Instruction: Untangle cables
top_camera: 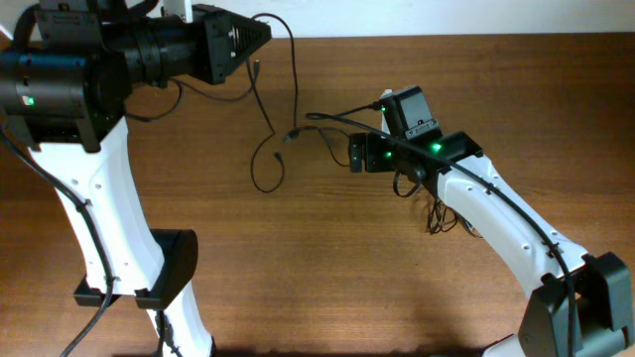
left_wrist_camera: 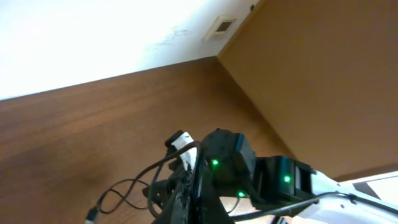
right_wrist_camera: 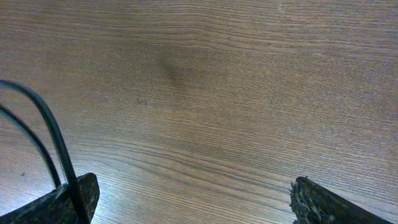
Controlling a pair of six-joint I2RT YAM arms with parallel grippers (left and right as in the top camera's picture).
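two arms, one hanging run of cable, one small bunch

the left gripper [top_camera: 260,38] is held high at the back left, pressed together on the cables [top_camera: 296,99]. two strands drape from its tip down to the table [top_camera: 298,288], ending in separate plugs. the right gripper [top_camera: 355,154] sits low just beside that run, its two fingertips [right_wrist_camera: 71,199] spread wide with only bare wood between them. two strands pass beside one fingertip. one small bunch [top_camera: 442,216] lies under the right arm.
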